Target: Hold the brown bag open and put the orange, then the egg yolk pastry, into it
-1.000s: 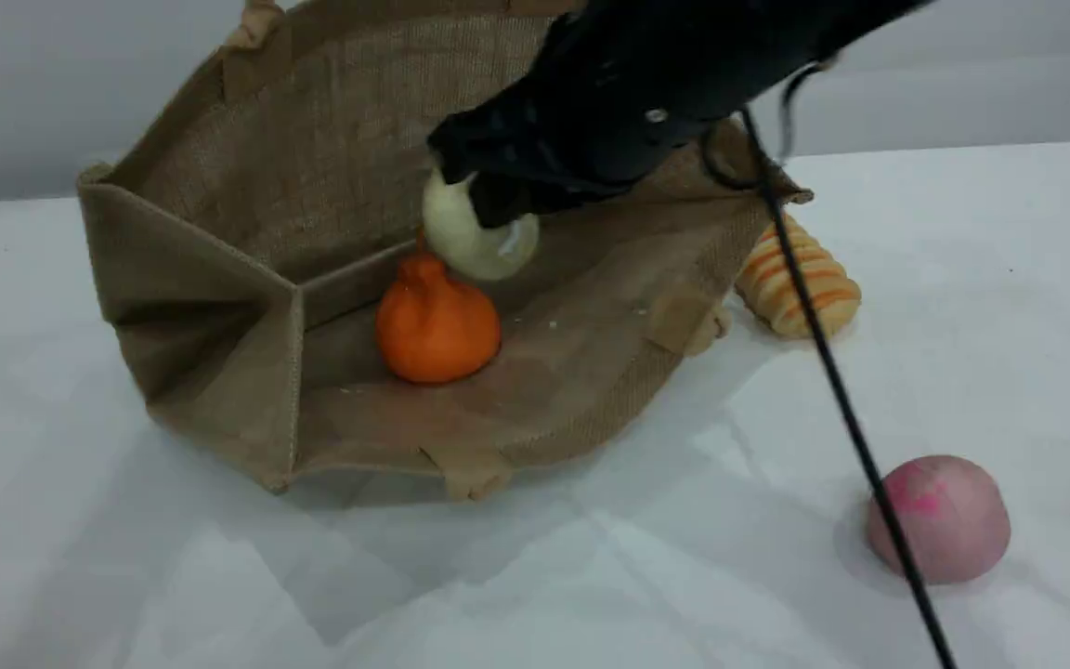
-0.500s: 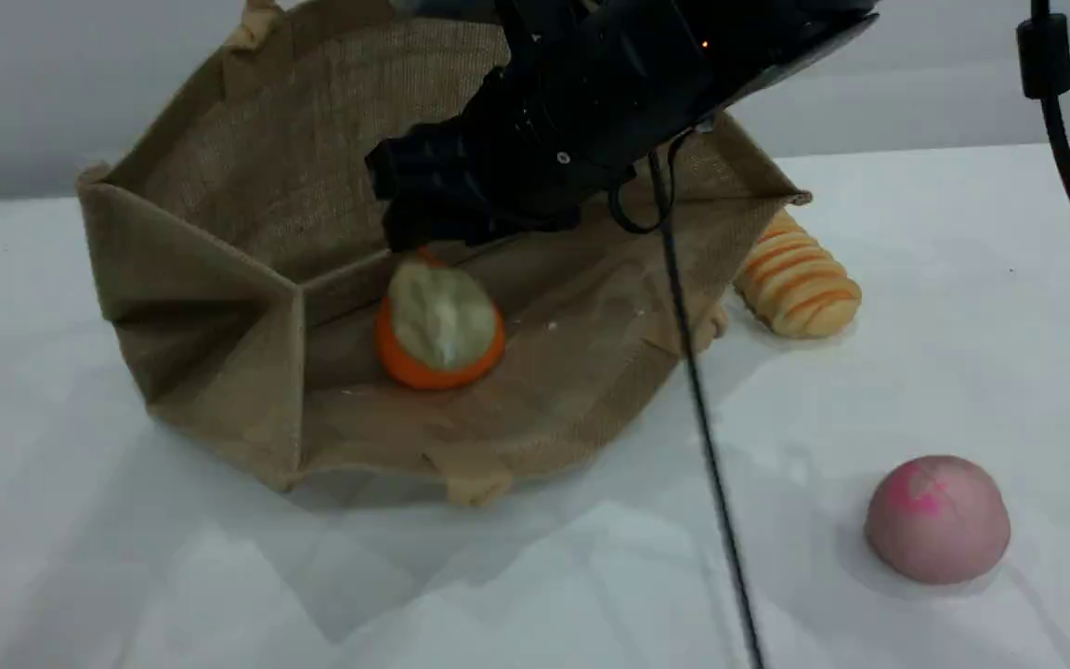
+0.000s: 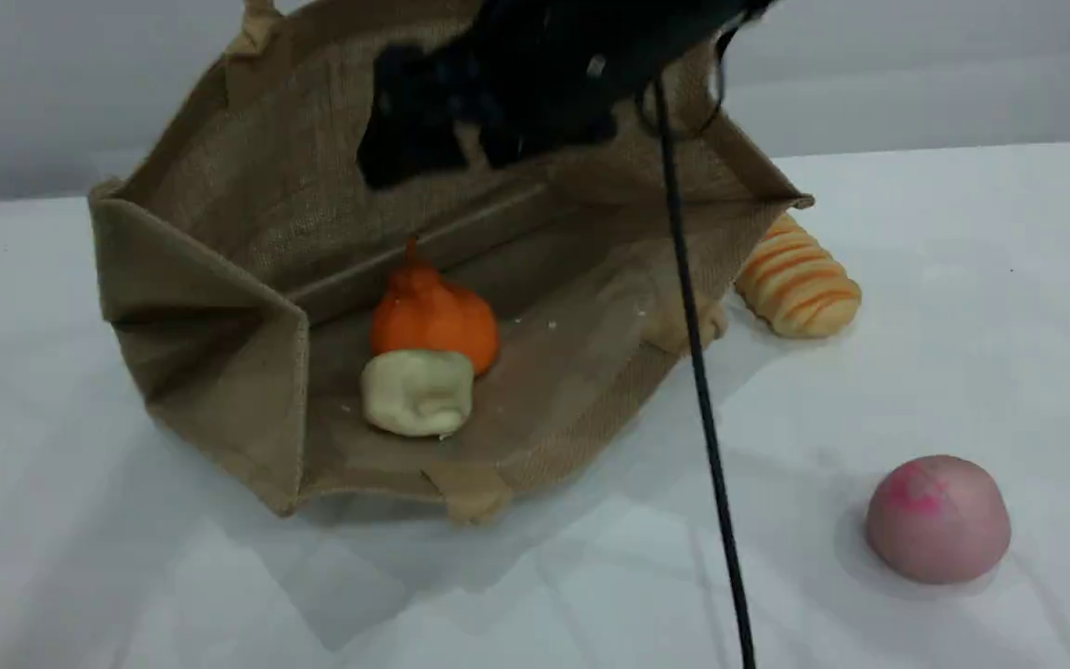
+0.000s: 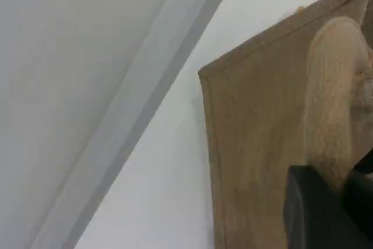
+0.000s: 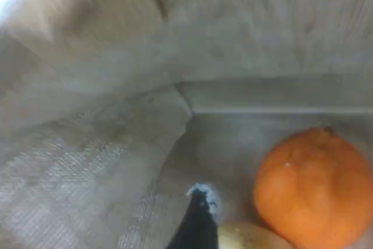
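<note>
Orange and pastry both lie inside the bag, touching, the pastry nearer the mouth. Right jaws apart and empty above them; left jaws clamped on the handle, propping the bag open. Loading looks finished: only clearing the right arm seems left.

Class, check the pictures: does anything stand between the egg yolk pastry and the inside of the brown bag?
Nothing visible does. The egg yolk pastry lies inside the brown bag, on its lower side, just in front of the orange.
</note>
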Controlling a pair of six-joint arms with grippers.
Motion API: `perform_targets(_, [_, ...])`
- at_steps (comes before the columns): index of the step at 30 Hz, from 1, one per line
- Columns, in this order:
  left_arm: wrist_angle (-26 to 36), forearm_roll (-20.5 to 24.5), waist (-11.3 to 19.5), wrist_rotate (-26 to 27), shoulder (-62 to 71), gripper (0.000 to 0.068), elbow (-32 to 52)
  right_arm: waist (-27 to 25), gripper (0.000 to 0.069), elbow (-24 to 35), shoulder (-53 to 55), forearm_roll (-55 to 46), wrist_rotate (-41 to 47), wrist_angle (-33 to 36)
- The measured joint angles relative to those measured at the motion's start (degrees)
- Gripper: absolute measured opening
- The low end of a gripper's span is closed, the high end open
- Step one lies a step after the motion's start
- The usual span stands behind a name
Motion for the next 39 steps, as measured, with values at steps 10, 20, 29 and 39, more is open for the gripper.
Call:
perform_targets(10, [0.2,0.0,0.0,0.0,0.0,0.0093,0.0,-10.5,0.0614,0.0,-5.9,-28.9,25.5,13.6])
perform_targets(20, [1.0,0.0,0.0,0.1,0.0,0.0093,0.0,-23.3,0.0592,-0.4,-7.7,-41.3,33.8,8.2])
perform_targets(29, [0.9,-0.1,0.0,0.1,0.0,0.0093,0.0,-31.9,0.0591,-0.6,-8.1,-41.7,33.8,6.0])
perform_targets(39, [0.2,-0.2,0.0,0.0,0.0,0.0384,-0.1,-33.1,0.0591,-0.6,-8.8,-41.8,33.7,5.9])
